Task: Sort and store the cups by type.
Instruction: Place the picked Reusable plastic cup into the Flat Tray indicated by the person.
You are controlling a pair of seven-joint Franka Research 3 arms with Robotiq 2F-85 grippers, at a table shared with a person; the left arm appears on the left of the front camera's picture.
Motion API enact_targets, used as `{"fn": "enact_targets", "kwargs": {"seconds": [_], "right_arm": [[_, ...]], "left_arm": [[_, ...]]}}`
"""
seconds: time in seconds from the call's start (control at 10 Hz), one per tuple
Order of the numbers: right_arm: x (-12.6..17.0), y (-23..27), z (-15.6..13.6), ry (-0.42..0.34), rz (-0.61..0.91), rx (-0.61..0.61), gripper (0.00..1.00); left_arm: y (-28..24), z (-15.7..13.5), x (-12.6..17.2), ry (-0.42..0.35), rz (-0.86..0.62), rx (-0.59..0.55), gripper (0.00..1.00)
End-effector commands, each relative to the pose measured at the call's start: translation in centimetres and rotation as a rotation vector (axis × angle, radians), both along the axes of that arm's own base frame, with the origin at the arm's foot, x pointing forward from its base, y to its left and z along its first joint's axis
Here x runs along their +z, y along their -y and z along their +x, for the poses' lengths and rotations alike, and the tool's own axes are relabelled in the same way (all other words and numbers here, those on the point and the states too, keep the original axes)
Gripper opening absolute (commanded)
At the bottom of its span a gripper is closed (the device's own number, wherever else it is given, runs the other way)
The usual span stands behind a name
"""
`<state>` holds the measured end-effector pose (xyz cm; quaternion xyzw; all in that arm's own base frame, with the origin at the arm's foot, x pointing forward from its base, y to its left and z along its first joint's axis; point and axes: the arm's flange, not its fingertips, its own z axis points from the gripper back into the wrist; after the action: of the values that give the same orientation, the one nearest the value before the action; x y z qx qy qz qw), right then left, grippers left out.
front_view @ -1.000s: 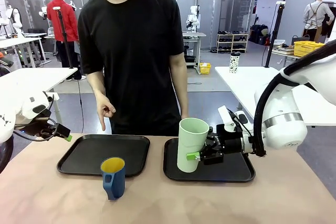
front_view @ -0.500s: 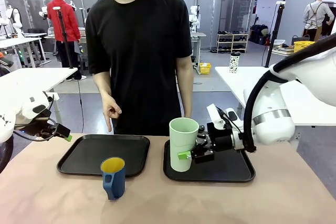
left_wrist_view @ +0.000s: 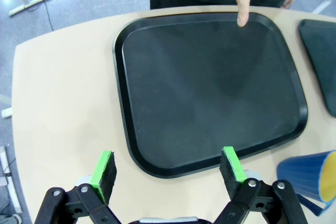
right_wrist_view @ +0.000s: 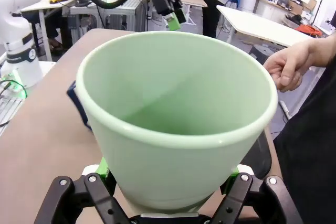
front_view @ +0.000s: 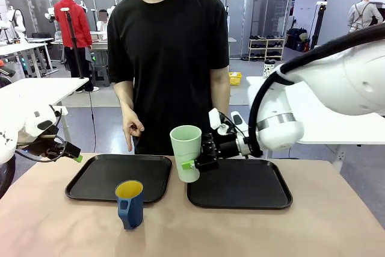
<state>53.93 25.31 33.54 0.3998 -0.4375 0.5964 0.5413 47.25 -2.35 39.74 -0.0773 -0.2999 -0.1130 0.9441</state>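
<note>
I count two cups and two black trays. My right claw is clamped low on the pale green tumbler and holds it off the table, over the gap between the left tray and the right tray. My left claw hangs wide and empty at the table's left edge. The blue mug stands on the table just beside the left tray's near right corner. The person's hand points one finger down at that tray's far edge.
</note>
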Motion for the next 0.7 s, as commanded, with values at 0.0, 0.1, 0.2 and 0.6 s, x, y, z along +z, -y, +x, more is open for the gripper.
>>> {"fn": "enact_targets", "kwargs": {"seconds": [0.0, 0.1, 0.2, 0.6], "right_arm": [[-0.1, -2.7, 2.8, -0.008, -0.037, 0.013, 0.86], [-0.2, -4.3, 3.6, -0.003, -0.031, 0.020, 0.86], [-0.4, -5.7, 4.4, 0.005, -0.007, 0.027, 0.86], [-1.8, -10.3, 7.3, 0.029, 0.079, 0.052, 0.86]], "left_arm": [[0.0, -0.1, 0.2, 0.004, -0.001, 0.001, 1.00], [0.0, -0.1, 0.2, 0.004, -0.001, 0.001, 1.00], [0.0, -0.1, 0.2, 0.004, -0.001, 0.001, 1.00], [0.0, -0.1, 0.2, 0.004, -0.001, 0.001, 1.00]]}}
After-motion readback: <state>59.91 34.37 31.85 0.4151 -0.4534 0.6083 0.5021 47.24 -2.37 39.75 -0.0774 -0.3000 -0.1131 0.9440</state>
